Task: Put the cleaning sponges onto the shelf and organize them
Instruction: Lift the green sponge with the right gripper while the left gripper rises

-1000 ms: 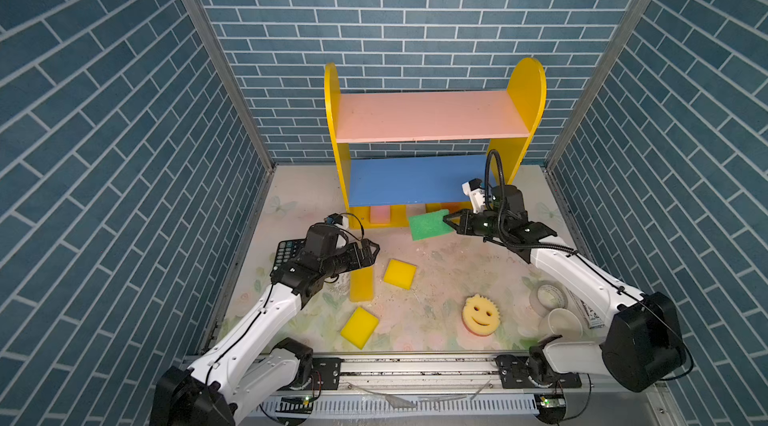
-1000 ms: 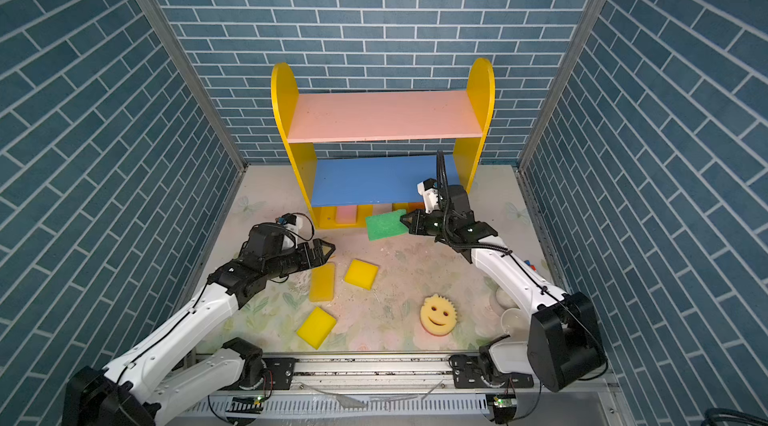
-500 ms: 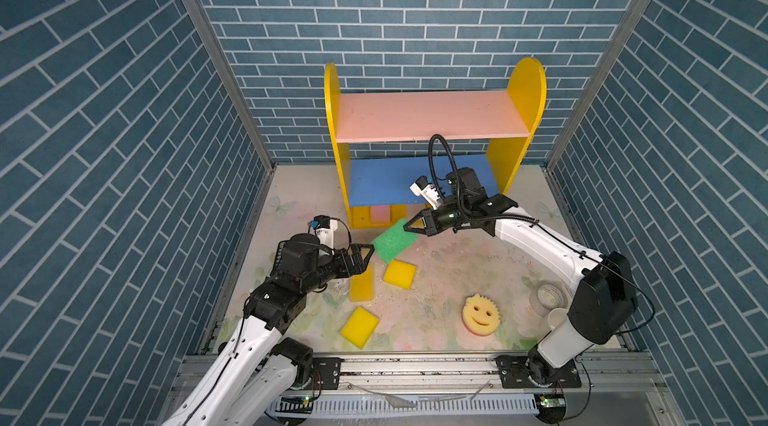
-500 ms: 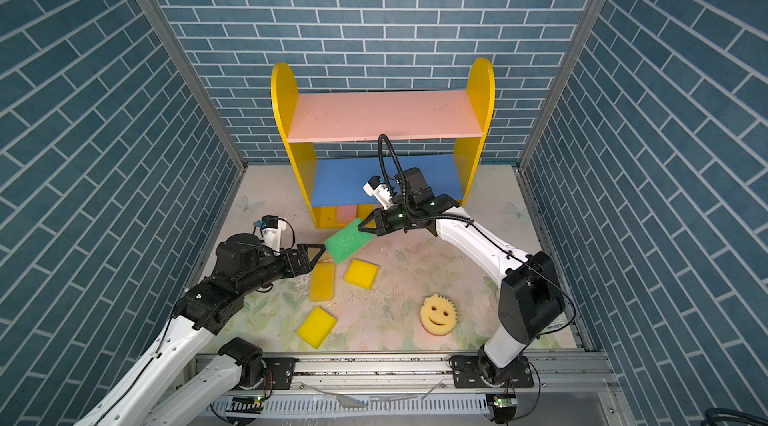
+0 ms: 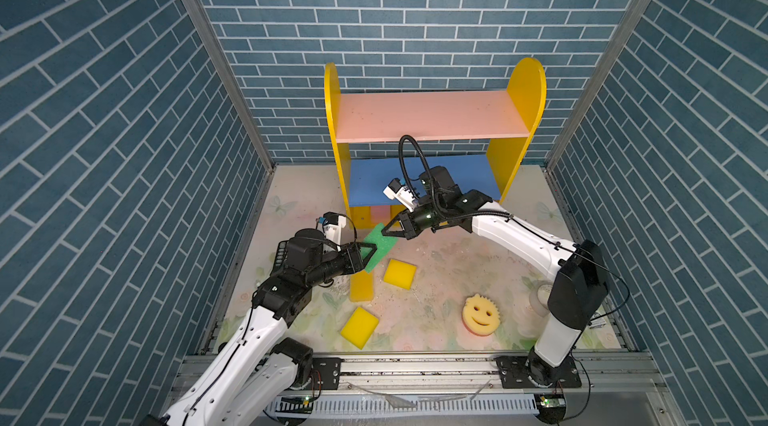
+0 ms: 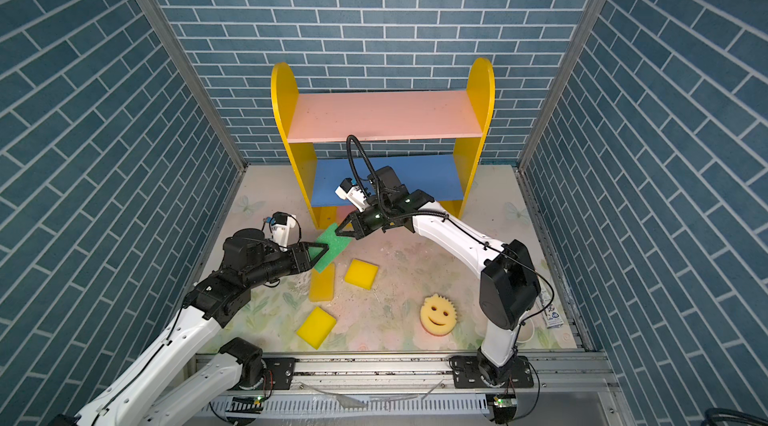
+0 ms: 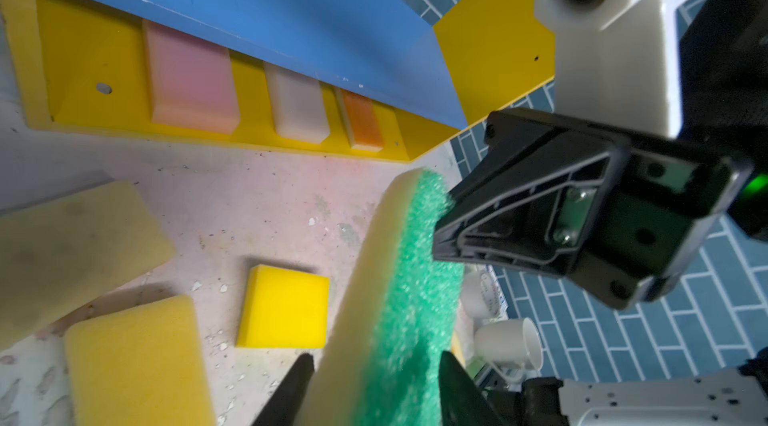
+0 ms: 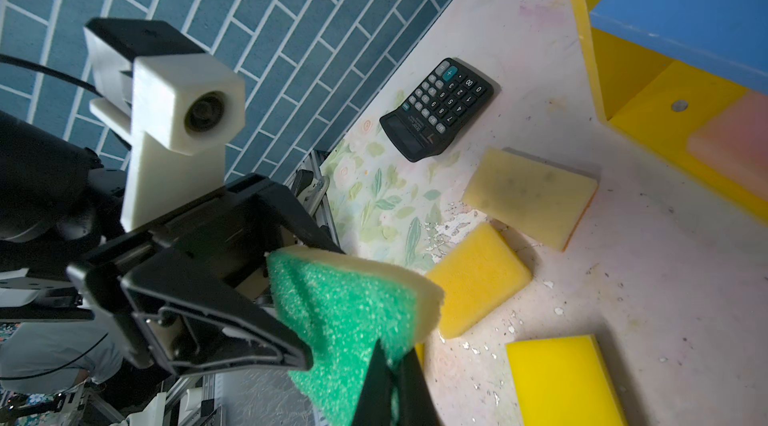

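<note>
The green sponge [image 5: 380,242] is off the surface [image 5: 451,262]. It hangs in front of the left end of the shelf [image 5: 525,87], between both arms.

A second ago I had it in the right gripper alone, at the lip of the shelf base. The left gripper then hung with its jaws spread above the tan sponge [image 5: 360,287]. Since then the right gripper [image 5: 388,232] has carried the sponge leftward, and the left gripper [image 5: 371,254] has closed in on its opposite end.

Present state:
- The right gripper is pinched tight on one corner.
- In the left wrist view the left fingers [image 7: 293,395] straddle the sponge and are still closing, so I read that gripper as not yet clamped.

I judge this a handover in mid-transfer. The left gripper's clamping and the right gripper's release are the outstanding steps, and this sponge is not yet on the shelf.

Shelf contents:
- The base level holds a pink sponge [image 7: 191,79], a whitish sponge [image 7: 299,108] and an orange sponge [image 7: 361,120], side by side with gaps between them.
- The blue middle board [image 5: 457,174] and the pink top board [image 5: 428,116] carry nothing.

Remaining on the surface:
- the tan sponge
- a square yellow sponge [image 5: 400,273] just beside it
- a second yellow sponge [image 5: 359,327] nearer the arm bases
- the smiley sponge [image 5: 481,316], well apart from the shelf
</note>
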